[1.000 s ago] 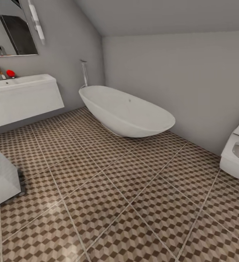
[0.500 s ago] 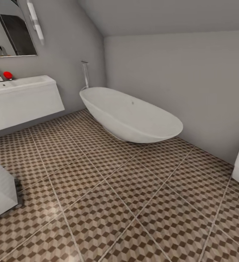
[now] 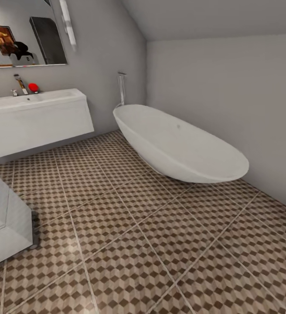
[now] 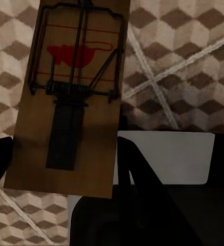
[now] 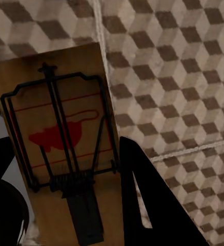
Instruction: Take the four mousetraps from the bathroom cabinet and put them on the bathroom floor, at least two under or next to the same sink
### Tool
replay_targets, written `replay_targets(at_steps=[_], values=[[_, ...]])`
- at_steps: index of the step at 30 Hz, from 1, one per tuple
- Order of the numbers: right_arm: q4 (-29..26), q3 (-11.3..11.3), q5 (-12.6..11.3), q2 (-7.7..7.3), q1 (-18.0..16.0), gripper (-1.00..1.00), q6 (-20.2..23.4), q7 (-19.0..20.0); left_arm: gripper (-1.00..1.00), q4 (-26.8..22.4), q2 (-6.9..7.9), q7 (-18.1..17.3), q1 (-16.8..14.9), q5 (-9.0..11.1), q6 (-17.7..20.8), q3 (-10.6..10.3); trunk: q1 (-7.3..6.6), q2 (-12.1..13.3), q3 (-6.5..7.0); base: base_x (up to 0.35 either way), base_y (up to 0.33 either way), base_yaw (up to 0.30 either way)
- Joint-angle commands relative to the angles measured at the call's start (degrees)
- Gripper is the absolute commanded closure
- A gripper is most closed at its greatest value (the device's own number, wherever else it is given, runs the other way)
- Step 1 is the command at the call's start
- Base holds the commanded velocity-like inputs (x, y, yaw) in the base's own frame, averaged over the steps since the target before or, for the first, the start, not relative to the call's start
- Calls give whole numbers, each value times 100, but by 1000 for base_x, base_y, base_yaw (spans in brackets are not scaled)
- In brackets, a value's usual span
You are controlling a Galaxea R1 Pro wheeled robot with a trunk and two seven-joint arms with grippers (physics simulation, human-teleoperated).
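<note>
Carrying two mousetraps, we turn toward the sink.

Our left gripper (image 4: 60, 169) is clamped on a mousetrap (image 4: 70, 97), our right gripper (image 5: 65, 195) on a second mousetrap (image 5: 60, 148), both above the bathroom floor (image 3: 160, 226). The head view has swung left: the sink (image 3: 34, 102) now sits fuller in frame, the bathtub (image 3: 178, 144) has slid right, so a drop-off beside the sink looks close.
</note>
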Motion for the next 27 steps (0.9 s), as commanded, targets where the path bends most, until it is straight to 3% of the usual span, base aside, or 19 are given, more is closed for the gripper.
replay_targets(at_steps=[1, 7, 27], values=[[9, 15, -8, 3, -4, 100, -26, -18, 100, -28, 2, 33, -11, 20, -46, -48, 3, -2, -9, 326, 0, 266], [9, 15, -7, 1, -6, 100, -26, -18, 100, -34, 1, 33, -11, 14, -46, -48, 3, -2, -32, 332, 0, 215], [9, 15, -14, 6, -6, 100, -26, -17, 100, -36, 2, 33, -11, 13, -47, -48, 3, -2, -41, 335, 0, 33]])
